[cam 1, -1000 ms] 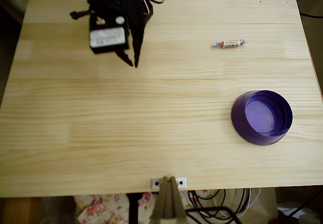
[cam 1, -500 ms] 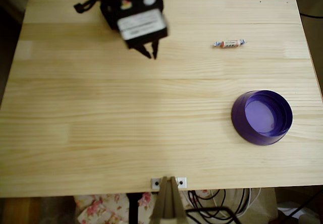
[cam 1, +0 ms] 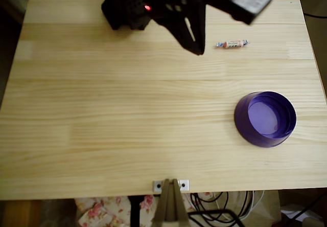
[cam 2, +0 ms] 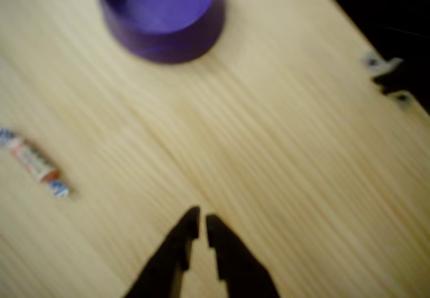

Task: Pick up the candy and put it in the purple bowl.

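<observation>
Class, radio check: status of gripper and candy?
Gripper shut, empty, left of candy in overhead view. Candy on table. Purple bowl empty. Path clear.

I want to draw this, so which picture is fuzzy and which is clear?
The wrist view is fuzzy: the candy, purple bowl and hand all look soft. The overhead view is sharper on the candy and bowl, though the arm is smeared.
</observation>
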Controlling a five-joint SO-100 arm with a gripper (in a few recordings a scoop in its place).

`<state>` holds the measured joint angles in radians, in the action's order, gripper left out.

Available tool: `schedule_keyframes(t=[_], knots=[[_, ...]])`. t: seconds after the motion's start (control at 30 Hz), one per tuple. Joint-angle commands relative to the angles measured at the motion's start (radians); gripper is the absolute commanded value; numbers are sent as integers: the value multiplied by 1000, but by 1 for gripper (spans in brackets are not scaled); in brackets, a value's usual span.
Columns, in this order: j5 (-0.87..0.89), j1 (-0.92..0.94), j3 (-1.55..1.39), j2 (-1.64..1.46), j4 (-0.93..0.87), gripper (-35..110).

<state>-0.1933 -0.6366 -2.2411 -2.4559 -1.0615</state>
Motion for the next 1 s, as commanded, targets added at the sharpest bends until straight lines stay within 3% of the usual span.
schedule_keyframes(t=[0.0, 0.17, 0.37, 0.67, 0.97], knots=[[-12, -20, 95, 52, 12, 0], [-67, -34, 81, 87, 21, 0], [-135, -198, 14, 92, -14, 6], [-114, -433, -11, 160, 37, 10], [-64, -491, -9, 298, 141, 17]])
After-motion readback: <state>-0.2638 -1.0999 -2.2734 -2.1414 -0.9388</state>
